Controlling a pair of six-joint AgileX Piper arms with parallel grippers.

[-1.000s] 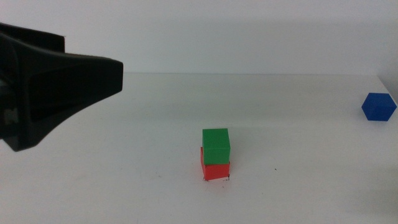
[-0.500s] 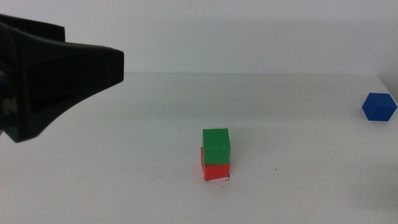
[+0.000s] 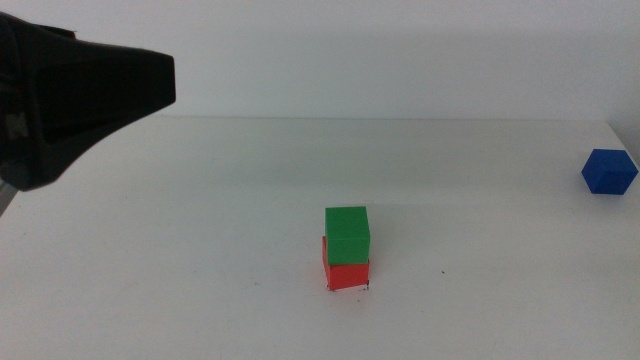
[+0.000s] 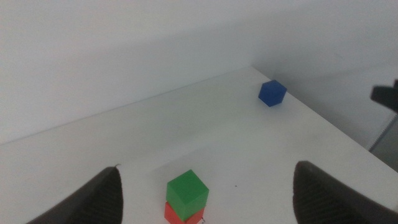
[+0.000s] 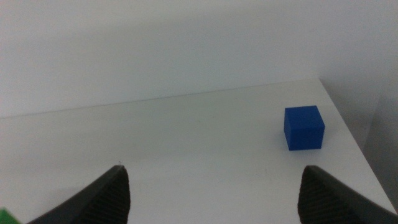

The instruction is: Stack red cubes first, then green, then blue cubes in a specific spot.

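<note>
The green cube [image 3: 347, 233] sits on the red cube [image 3: 345, 274] at the middle of the white table, slightly offset. The red cube stands on the spot, whose black tick [image 3: 366, 288] shows at its base. The stack also shows in the left wrist view, green [image 4: 188, 191] on red [image 4: 180, 214]. The blue cube [image 3: 608, 171] lies alone at the far right edge. My left gripper [image 3: 80, 100] hangs high at the upper left, open and empty [image 4: 208, 171], well clear of the stack. My right gripper [image 5: 212, 169] is open and empty, facing the blue cube [image 5: 304, 127]; it is out of the middle view.
A lone black speck [image 3: 444, 271] lies right of the stack. The table's right edge [image 3: 625, 140] runs just beyond the blue cube. A white wall [image 3: 400, 60] stands behind the table. A dark part of the other arm [image 4: 387, 96] shows past the table edge.
My left gripper has drawn back up and to the left, away from the stack. The cubes have not moved.
</note>
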